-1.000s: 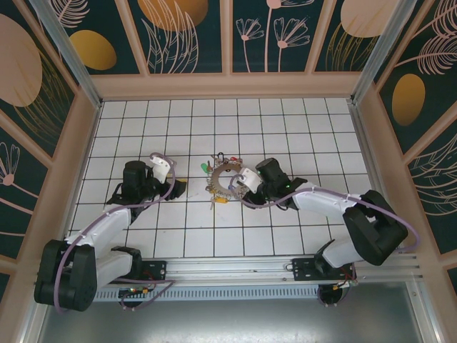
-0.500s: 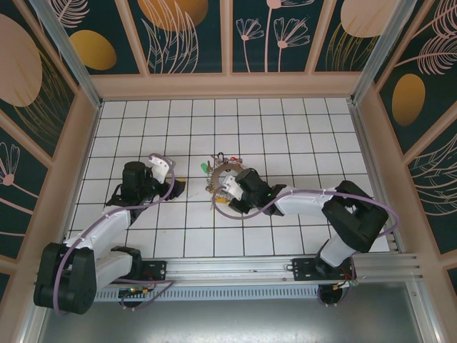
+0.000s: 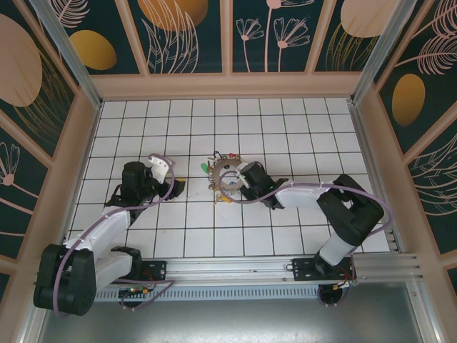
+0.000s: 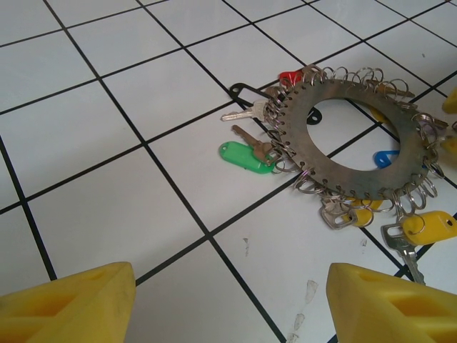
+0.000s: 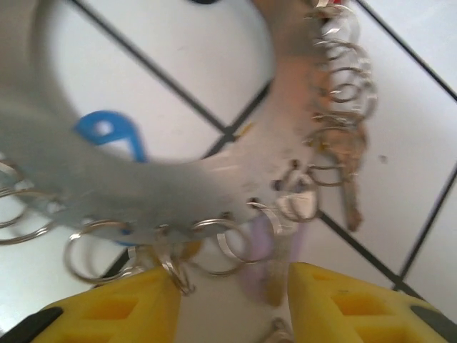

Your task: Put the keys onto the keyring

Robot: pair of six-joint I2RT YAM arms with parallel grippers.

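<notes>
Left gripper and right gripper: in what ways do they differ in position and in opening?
The left gripper is apart from the keyring; the right gripper is at its rim. The left gripper's jaws stand wide over bare floor; the right gripper's stand narrower, with small split rings between them. Both are open and have yellow fingers.

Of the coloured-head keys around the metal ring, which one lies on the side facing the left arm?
The green-headed key, lying just outside the flat silvery metal ring; the red head, blue head and yellow head sit farther round.
</notes>
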